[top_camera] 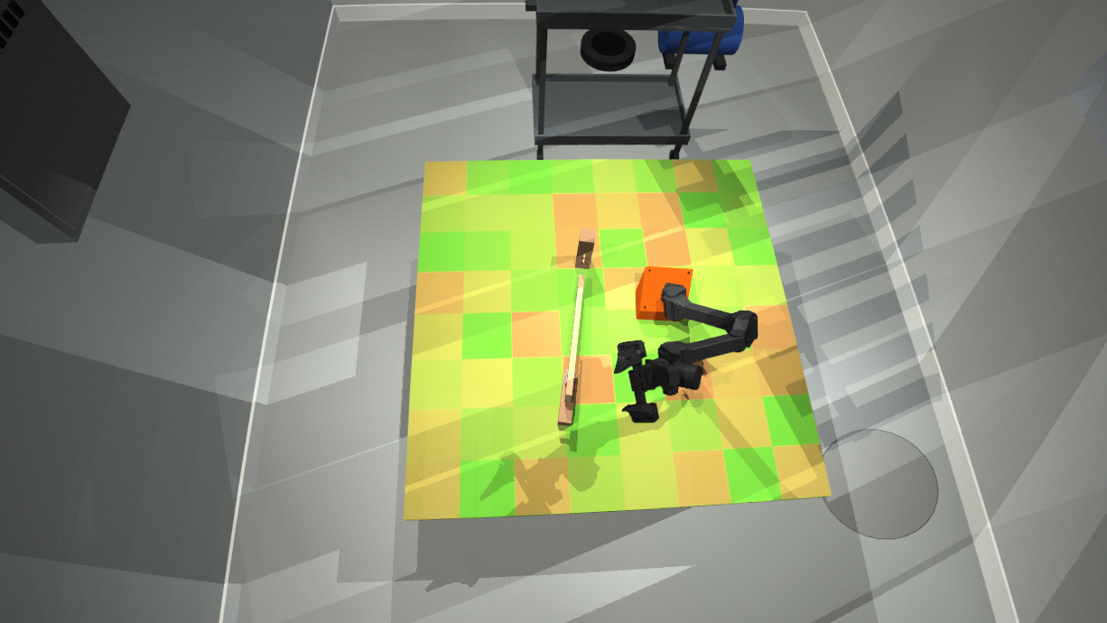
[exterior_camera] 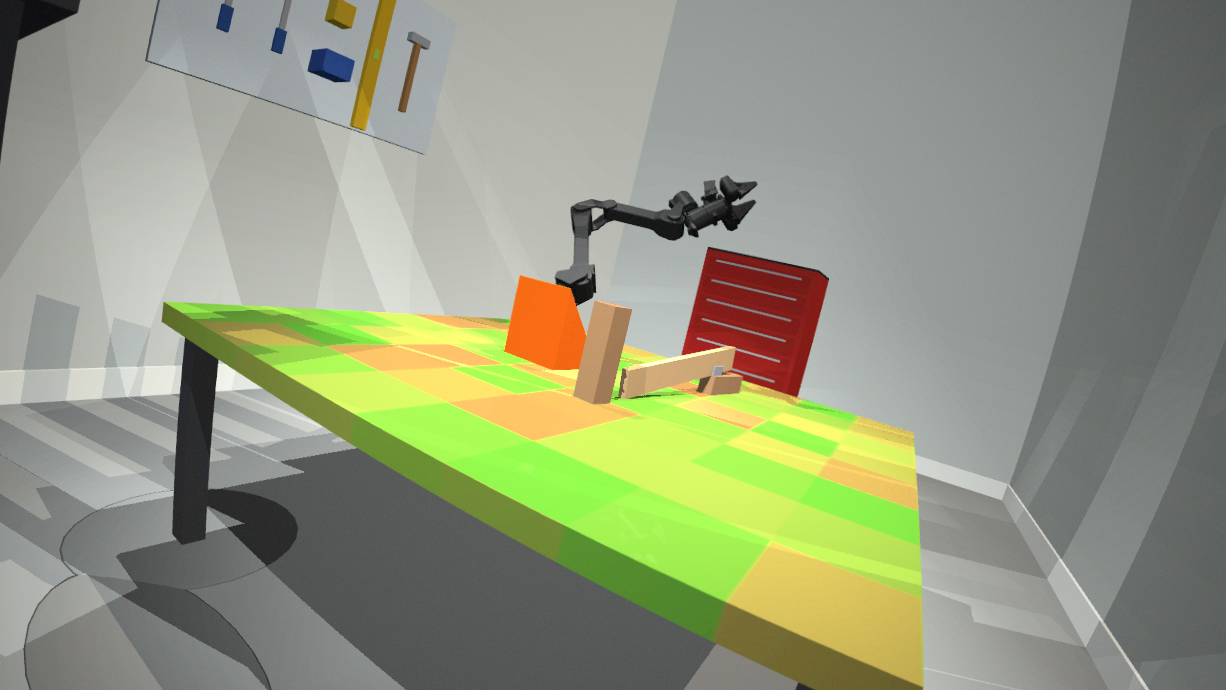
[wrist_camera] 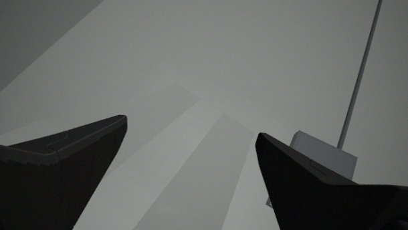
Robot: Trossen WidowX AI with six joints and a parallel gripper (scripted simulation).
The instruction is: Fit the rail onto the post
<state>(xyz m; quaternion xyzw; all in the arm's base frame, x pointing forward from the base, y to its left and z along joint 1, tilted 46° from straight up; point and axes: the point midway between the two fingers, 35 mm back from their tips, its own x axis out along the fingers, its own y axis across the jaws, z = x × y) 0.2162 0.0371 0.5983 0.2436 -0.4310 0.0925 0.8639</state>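
The black parallel-jaw gripper (exterior_camera: 744, 197) hung high above the table in the upper middle of the exterior view, at the end of the dark jointed arm (exterior_camera: 630, 214), whose base stood on an orange block (exterior_camera: 540, 330). Its fingers stood wide apart with nothing between them; in the wrist view they framed only a grey wall, a pale box (wrist_camera: 326, 157) and a thin pole (wrist_camera: 361, 70) at the right edge.

The long pale wooden bed rail (top_camera: 572, 348) lay in the middle of the top view on the green, yellow and orange chequered table top (top_camera: 479, 464), running from the lower centre up toward the short wooden post (top_camera: 586, 246). In the exterior view the rail (exterior_camera: 677, 372) sloped, its end near the post (exterior_camera: 603, 351) down on the table and just beside the post's foot, its other end raised on the low wooden footboard block (exterior_camera: 720, 383). The pegs and holes were too small to make out. The gripper (top_camera: 637, 380) sat to the right of the rail in the top view, well apart from it.

A red slatted cabinet (exterior_camera: 754, 321) stood behind the table, and a tool board (exterior_camera: 300, 60) hung on the wall at the upper left.
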